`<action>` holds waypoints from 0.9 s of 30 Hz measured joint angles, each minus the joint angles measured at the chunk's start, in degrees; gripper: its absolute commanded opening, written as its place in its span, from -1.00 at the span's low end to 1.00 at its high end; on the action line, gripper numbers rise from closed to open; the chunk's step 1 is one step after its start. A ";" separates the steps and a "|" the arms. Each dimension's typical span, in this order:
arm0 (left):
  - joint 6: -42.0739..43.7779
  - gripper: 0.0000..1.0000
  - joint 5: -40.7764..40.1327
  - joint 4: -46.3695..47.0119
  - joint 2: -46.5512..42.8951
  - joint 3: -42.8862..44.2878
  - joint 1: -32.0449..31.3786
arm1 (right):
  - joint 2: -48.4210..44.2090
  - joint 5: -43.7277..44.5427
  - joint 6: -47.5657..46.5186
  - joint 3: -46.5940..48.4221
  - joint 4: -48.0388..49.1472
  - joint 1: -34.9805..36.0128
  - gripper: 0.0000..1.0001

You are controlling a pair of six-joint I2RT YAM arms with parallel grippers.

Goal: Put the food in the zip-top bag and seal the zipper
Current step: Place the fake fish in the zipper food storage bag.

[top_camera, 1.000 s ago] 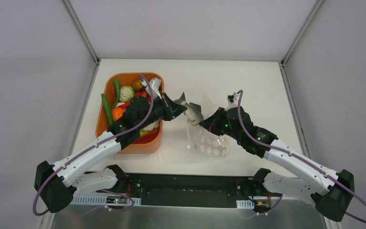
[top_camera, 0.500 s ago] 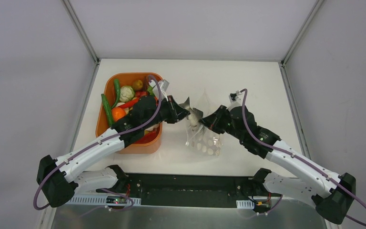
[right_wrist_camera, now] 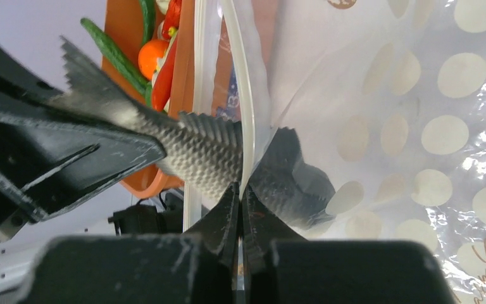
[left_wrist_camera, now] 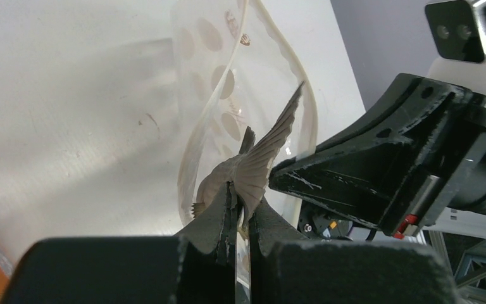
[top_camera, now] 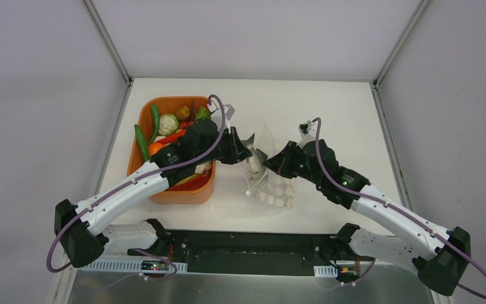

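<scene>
The left gripper point(left_wrist_camera: 240, 204) is pinched tight on the tail fin of a grey toy fish point(left_wrist_camera: 259, 161). The right gripper point(right_wrist_camera: 240, 199), closed just as hard, nips the zip-top bag point(right_wrist_camera: 430, 126) at its zipper point(right_wrist_camera: 243, 95) and holds the mouth up off the table point(top_camera: 335, 107). The fish's long axis runs from the left jaws straight across that rim, head inside the dotted plastic, tail outside. Both grippers nearly touch at the mouth, so I judge clearance tight. The rest of the food point(top_camera: 168, 123) lies in the orange tub point(top_camera: 174, 99) off to the left.
</scene>
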 measured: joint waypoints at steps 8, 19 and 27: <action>-0.04 -1.00 -0.94 -2.67 1.18 1.20 -0.04 | -0.66 -4.94 -5.62 -0.02 0.96 0.00 -1.00; -0.07 -0.77 -0.50 -4.31 3.98 3.48 -0.79 | -6.78 -4.87 -9.60 -1.01 5.81 0.00 -1.00; 0.94 -0.21 0.50 -4.79 4.85 5.01 -1.79 | -6.34 -3.87 -9.46 -1.27 5.81 0.00 -1.00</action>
